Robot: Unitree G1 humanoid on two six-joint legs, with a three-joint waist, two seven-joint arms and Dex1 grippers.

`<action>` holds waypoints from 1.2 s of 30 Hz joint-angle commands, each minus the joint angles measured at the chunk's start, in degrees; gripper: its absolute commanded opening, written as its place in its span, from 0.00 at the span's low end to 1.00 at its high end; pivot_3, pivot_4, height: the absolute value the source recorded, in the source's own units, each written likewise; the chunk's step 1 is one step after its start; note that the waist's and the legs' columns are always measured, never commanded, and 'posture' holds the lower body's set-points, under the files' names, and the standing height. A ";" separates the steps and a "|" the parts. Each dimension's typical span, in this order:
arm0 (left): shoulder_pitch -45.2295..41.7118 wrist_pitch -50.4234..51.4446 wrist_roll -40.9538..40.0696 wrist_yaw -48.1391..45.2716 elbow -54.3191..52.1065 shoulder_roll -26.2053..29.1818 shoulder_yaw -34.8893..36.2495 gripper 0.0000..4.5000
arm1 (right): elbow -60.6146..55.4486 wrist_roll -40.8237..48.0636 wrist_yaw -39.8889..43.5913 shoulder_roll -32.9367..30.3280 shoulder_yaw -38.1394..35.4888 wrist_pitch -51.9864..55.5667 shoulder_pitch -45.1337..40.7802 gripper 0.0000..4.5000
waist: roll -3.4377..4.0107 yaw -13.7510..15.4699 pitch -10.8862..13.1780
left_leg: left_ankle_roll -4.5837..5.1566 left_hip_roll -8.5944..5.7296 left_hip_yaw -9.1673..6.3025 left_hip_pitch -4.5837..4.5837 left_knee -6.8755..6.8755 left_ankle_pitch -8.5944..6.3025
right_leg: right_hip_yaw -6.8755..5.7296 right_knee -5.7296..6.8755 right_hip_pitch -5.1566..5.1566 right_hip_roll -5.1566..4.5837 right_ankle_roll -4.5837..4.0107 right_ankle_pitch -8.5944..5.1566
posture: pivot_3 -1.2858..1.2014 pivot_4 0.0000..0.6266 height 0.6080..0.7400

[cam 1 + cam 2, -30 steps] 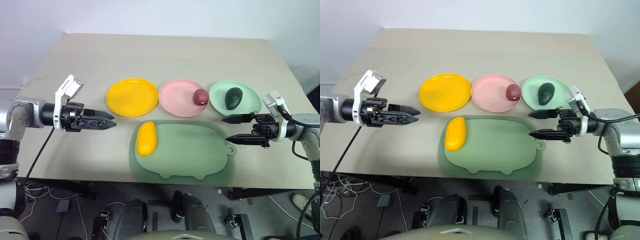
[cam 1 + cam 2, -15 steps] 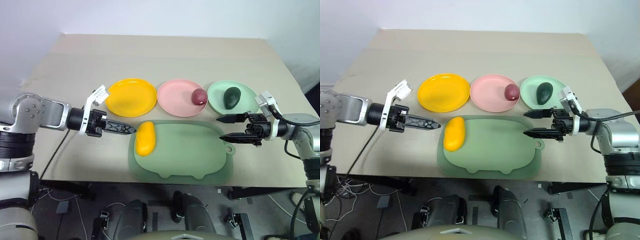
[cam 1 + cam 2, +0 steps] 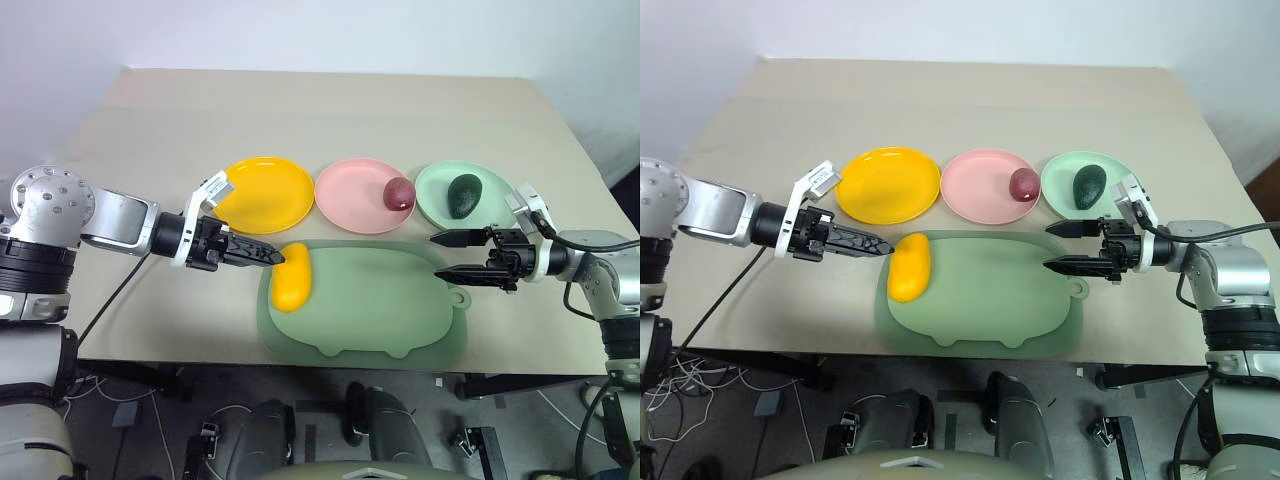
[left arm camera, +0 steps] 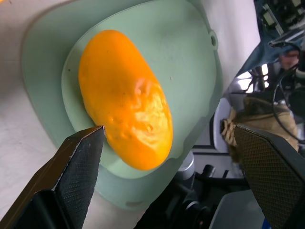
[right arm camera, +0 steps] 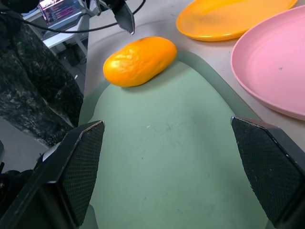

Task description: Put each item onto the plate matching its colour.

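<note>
Mango (image 3: 292, 276), oblong and yellow, lies on the left end of the sage-green pig-shaped mat (image 3: 375, 300), which sits on the tan table (image 3: 330, 110) at the near edge. Left gripper (image 3: 262, 256) reaches in from the left, pointing right and slightly down, its tips just beside the mango's upper left end; jaws spread wide, holding nothing, and in the left wrist view the mango (image 4: 125, 98) sits between the two fingers. Behind the mat, a row of three plates: yellow plate (image 3: 265, 193) on the left, bare; pink plate (image 3: 365, 195) in the middle, with the round dark purple-red fruit (image 3: 400, 193) resting on its right side; green plate (image 3: 468, 195) on the right, carrying the dark green avocado (image 3: 464, 194). Right gripper (image 3: 440, 256) hovers over the mat's right end, near the green plate, pointing left; jaws wide apart and empty.
</note>
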 commanded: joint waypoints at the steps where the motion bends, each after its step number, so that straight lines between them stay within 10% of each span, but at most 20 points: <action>1: 0.24 0.46 -1.78 2.95 0.36 -1.75 2.03 1.00 | -1.10 0.35 -0.22 -0.43 -1.13 0.23 -0.89 0.99 | 0.00 0.13 0.00 | 0.00 -0.01 0.00 0.00 0.01 0.00 | 0.00 0.00 0.01 -0.01 0.00 0.00 | 0.52 0.24 1.00; 27: 0.56 0.46 -2.52 14.39 4.34 -11.43 -2.57 1.00 | -2.28 0.53 -3.28 -0.32 -1.52 1.49 -0.31 0.99 | 0.00 0.11 0.00 | -0.04 -0.03 0.00 0.10 0.01 0.02 | 0.00 -0.01 0.11 -0.02 0.01 0.01 | 0.52 0.24 1.00; 32: 0.44 0.46 -3.35 18.31 6.74 -12.15 -2.62 0.68 | -2.46 0.60 -3.60 -0.59 -1.70 1.59 -0.38 1.00 | 0.00 0.06 0.00 | -0.04 -0.03 -0.01 0.14 0.01 0.02 | 0.00 -0.01 0.14 -0.03 0.01 0.00 | 0.52 0.24 1.00; 36: -0.24 0.46 -5.07 18.40 6.04 -10.97 -3.52 0.64 | -2.60 0.63 -3.85 -0.60 -1.82 1.45 -0.40 1.00 | 0.00 0.05 0.00 | -0.04 -0.03 -0.01 0.27 0.00 0.02 | -0.01 -0.03 0.26 -0.03 0.01 0.01 | 0.52 0.24 1.00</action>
